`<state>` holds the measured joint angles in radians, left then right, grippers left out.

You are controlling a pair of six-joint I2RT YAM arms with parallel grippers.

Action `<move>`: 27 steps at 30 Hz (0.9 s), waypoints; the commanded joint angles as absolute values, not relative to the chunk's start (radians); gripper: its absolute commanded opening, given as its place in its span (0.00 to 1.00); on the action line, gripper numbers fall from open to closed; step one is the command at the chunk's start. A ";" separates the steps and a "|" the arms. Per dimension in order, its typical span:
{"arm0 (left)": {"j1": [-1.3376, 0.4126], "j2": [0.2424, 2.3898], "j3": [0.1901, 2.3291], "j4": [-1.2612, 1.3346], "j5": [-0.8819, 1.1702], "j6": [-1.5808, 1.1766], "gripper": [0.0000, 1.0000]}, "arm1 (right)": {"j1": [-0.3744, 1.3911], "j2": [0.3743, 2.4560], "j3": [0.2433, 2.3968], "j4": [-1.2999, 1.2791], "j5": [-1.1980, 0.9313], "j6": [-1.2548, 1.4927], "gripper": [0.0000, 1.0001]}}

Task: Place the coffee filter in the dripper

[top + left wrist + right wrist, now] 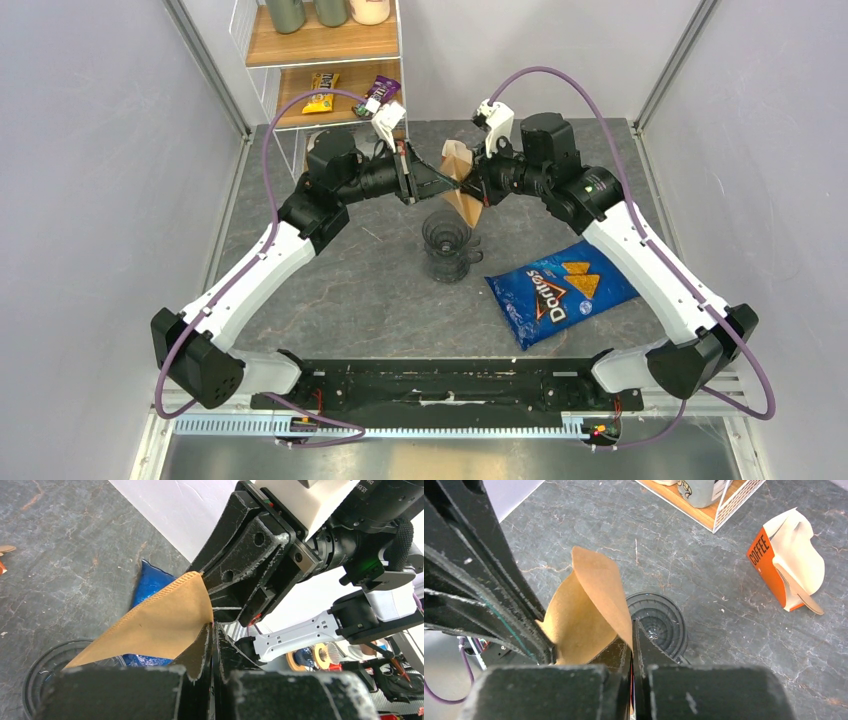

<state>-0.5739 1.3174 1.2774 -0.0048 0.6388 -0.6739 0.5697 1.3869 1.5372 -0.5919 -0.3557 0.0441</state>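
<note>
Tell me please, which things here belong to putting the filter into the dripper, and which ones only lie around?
For the job:
coffee filter, pinched by both grippers
dripper, empty
left gripper
right gripper

Lying about:
blue Doritos bag
orange coffee filter packet
wooden shelf with snack packs

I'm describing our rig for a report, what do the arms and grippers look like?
The left arm and right arm match: white link shells, black joints and bases, a purple cable looping along each. The left gripper and right gripper have black, scuffed fingers, with a white camera block at each wrist.
</note>
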 commanded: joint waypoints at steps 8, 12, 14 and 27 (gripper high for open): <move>-0.451 1.223 1.350 -0.005 0.887 -0.549 0.76 | 0.479 1.331 1.525 -0.540 -0.506 0.176 0.00; -0.306 1.210 1.358 -0.149 0.977 -0.388 0.74 | 0.413 1.291 1.485 -0.465 -0.791 0.263 0.00; -0.293 1.223 1.403 -0.317 1.005 -0.197 0.71 | 0.411 1.275 1.468 -0.425 -0.891 0.297 0.00; -0.389 1.233 1.340 -0.167 1.102 -0.363 0.57 | 0.413 1.248 1.414 -0.286 -1.053 0.409 0.00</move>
<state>-0.3534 1.2388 1.3674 -0.2665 1.0630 -0.2901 0.4107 1.2701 1.4193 -0.3458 -0.9920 0.3782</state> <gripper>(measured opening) 0.594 0.007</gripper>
